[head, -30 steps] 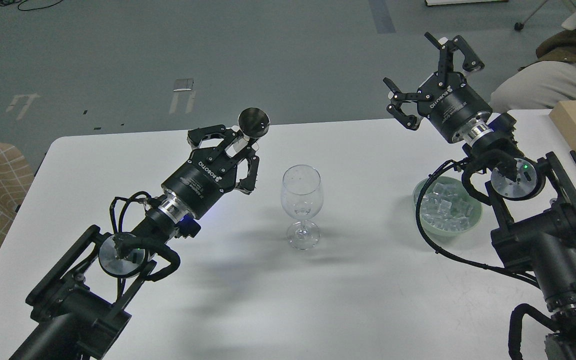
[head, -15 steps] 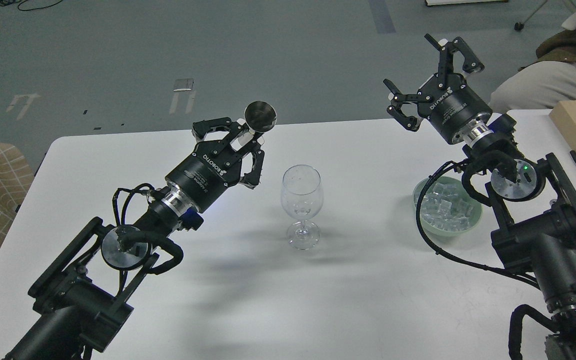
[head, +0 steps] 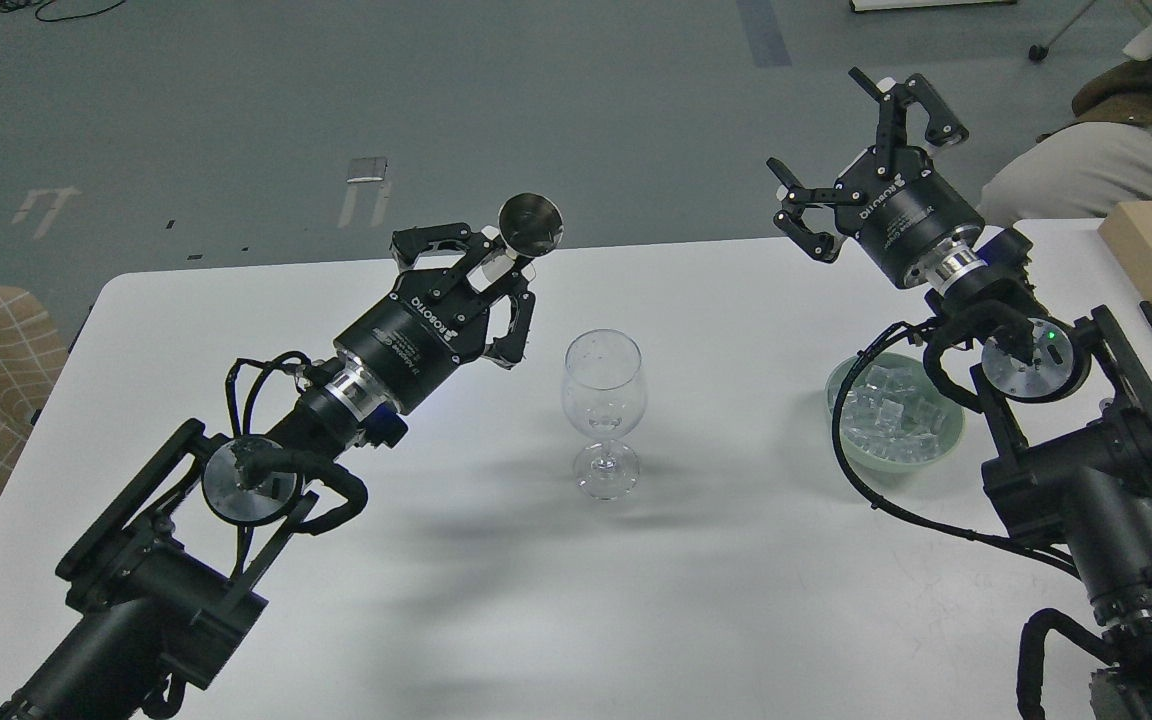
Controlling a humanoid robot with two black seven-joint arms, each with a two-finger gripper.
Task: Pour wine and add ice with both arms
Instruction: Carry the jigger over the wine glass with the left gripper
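Ice (head: 894, 418) lies heaped in a pale green bowl (head: 948, 444) directly beneath the right arm's wrist, below and behind the right gripper (head: 851, 150), which hangs above the far bench (head: 556, 600) edge with its fingers spread wide and nothing between them. The wine glass (head: 603, 400) stands upright and empty, to the right of the left gripper (head: 481, 275) and lower than it, well apart from the right gripper.

The left gripper is clamped on a small metal cup (head: 530, 222), whose dark round mouth tips toward the camera. Over the last second this gripper has risen and slid toward the glass, carrying the cup up and to the right; the cup now sits higher than the glass rim but still short of it on the left. I judge that to be the approach to the pour: the cup must yet travel over the rim before it tips.

Against the earlier frames, the right arm, the bowl and the glass are unmoved, so the ice step has not begun. Whether the cup holds any liquid cannot be told.
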